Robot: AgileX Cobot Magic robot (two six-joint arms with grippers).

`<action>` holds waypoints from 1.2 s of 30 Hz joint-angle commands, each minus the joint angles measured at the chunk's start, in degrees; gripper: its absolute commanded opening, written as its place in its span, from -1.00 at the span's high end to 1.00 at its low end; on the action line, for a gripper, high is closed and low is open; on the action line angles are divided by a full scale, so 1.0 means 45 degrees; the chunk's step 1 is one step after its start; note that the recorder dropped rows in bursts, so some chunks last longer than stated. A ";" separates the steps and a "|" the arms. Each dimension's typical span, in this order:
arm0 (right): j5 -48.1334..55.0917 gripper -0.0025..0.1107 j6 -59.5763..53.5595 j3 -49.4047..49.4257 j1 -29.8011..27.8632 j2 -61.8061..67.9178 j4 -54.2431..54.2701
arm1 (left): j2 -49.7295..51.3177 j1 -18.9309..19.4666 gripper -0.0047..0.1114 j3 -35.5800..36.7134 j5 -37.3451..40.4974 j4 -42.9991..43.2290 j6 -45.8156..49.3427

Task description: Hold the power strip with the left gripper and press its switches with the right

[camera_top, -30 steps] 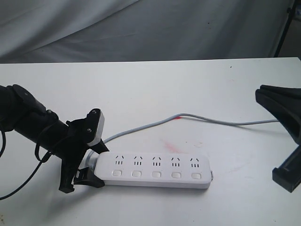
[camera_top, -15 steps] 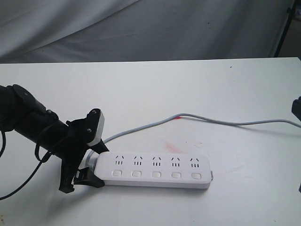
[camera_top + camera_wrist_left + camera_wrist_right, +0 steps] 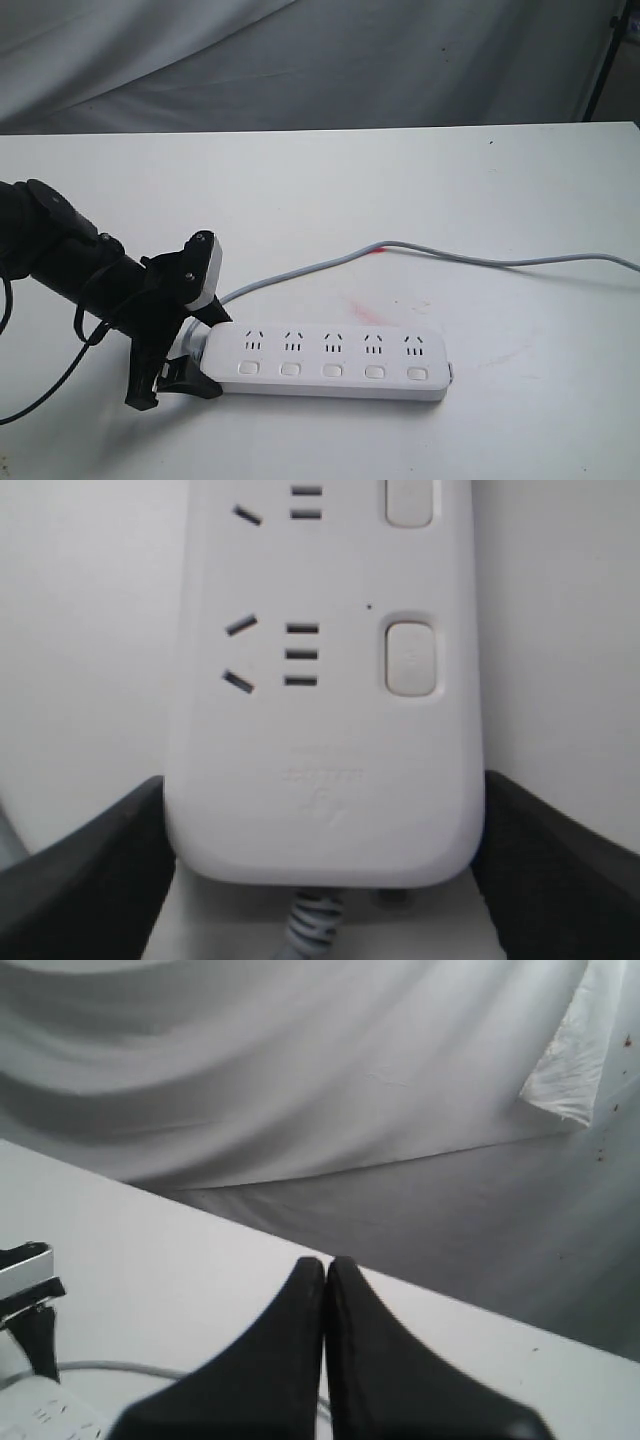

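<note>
The white power strip (image 3: pixel 330 362) lies flat on the white table (image 3: pixel 320 190), its five outlets in a row. The switches (image 3: pixel 332 370) run along its near side. My left gripper (image 3: pixel 203 350) is shut on the strip's left end, one finger on each long side. In the left wrist view the black fingers (image 3: pixel 90 880) flank the strip's cord end (image 3: pixel 320 730), and two switches show. My right gripper (image 3: pixel 325 1265) is shut and empty, raised over the table; it is out of the exterior view.
The grey cord (image 3: pixel 450 255) curves from the strip's left end across the table to the right edge. A faint red smear (image 3: pixel 365 305) marks the table behind the strip. Grey cloth (image 3: pixel 300 60) hangs behind the table, and a black stand (image 3: pixel 600 60) is at the far right.
The right gripper, seen at the exterior view's right edge a second ago, has withdrawn out of that view. The left gripper and the strip have not moved.
</note>
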 commanded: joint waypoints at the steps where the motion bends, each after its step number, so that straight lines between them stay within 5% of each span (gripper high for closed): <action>1: 0.2751 0.96 0.6159 0.0070 -0.0069 -0.0996 -0.6051 | -0.0034 -0.0045 -0.02 -0.0012 0.0104 -0.0129 0.0061; 5: 0.4305 0.96 0.6507 0.0070 -0.0069 -0.1887 -0.6538 | -0.0034 -0.0045 -0.02 -0.0012 0.0104 -0.0129 0.0061; 15: 0.1282 0.96 0.6828 0.2534 -0.0069 -0.3213 -0.5983 | -0.0034 -0.0045 -0.02 -0.0012 0.0104 -0.0129 0.0061; 36: 0.0644 0.96 0.6790 0.3576 -0.0069 -0.3885 -0.5523 | -0.0034 -0.0045 -0.02 -0.0012 0.0104 -0.0129 0.0061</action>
